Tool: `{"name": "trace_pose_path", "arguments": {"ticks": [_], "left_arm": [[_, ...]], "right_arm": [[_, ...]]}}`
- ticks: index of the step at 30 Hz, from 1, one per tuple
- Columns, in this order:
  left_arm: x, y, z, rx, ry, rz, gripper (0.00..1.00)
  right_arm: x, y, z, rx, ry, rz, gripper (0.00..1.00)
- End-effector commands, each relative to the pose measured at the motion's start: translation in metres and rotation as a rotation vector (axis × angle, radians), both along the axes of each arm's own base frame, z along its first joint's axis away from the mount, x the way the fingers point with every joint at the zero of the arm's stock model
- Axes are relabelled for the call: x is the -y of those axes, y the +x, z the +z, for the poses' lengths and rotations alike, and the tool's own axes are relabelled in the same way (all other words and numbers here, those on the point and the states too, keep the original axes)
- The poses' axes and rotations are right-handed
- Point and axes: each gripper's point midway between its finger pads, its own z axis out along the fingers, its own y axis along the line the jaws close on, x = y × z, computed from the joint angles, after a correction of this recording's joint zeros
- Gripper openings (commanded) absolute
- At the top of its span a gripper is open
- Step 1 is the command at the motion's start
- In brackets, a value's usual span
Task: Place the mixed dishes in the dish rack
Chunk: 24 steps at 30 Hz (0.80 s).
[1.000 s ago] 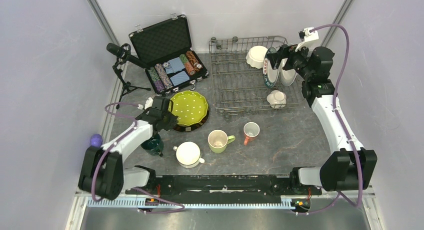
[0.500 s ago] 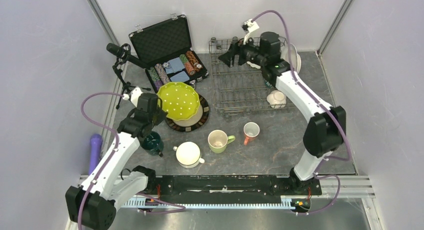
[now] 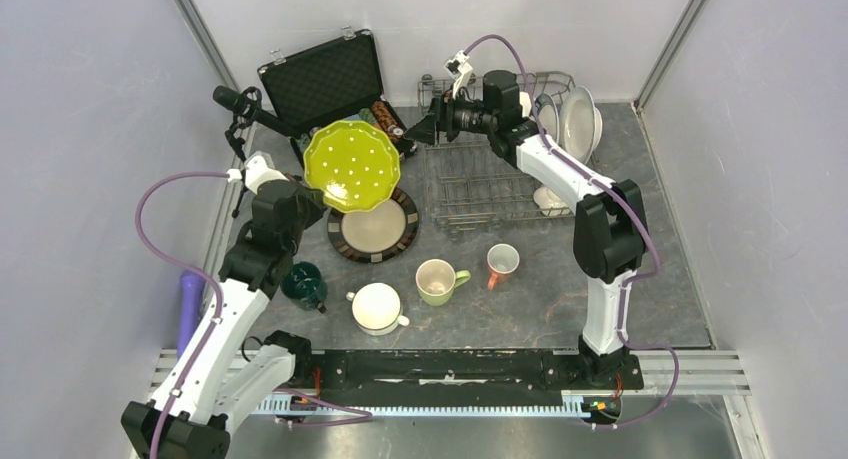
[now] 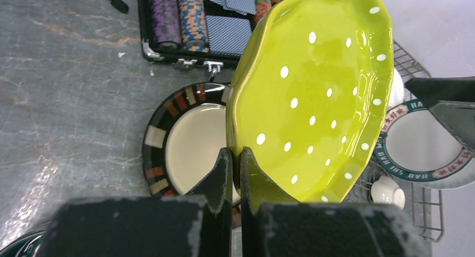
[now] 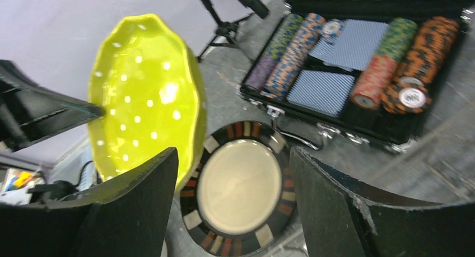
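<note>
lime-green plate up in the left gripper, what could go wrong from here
1. The left gripper pinches the lime-green plate only at its rim, tilted in the air; it could slip and drop onto the brown-rimmed plate below.
2. The right gripper is open and close by; a badly aimed grab could knock the plate loose.

Seen from above, the lime-green plate (image 3: 351,165) is covering most of the chips (image 3: 387,116) in the black case (image 3: 322,79). In the left wrist view it is hiding part of the brown-rimmed plate (image 4: 173,139), and the right wrist view is coming through smeared with blur.
</note>
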Motion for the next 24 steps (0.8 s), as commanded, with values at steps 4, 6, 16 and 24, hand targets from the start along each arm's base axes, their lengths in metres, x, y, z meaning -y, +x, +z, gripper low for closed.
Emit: {"name": "trace_pose_path", "arguments": {"ticks": [4, 6, 16, 24], "left_arm": [[0.023, 0.030, 0.106, 0.322, -0.145, -0.064, 0.02], [0.029, 0.032, 0.108, 0.324, -0.161, -0.089, 0.02], [0.039, 0.030, 0.123, 0.358, -0.197, -0.142, 0.02], [0.036, 0.030, 0.130, 0.377, -0.176, -0.134, 0.02]], "right_arm": [[-0.024, -0.032, 0.049, 0.063, 0.226, 0.232, 0.76], [-0.027, -0.032, 0.050, 0.055, 0.231, 0.243, 0.74], [-0.036, -0.009, 0.025, 0.028, 0.108, 0.158, 0.72], [-0.031, -0.003, 0.017, 0.019, 0.025, 0.130, 0.71]]}}
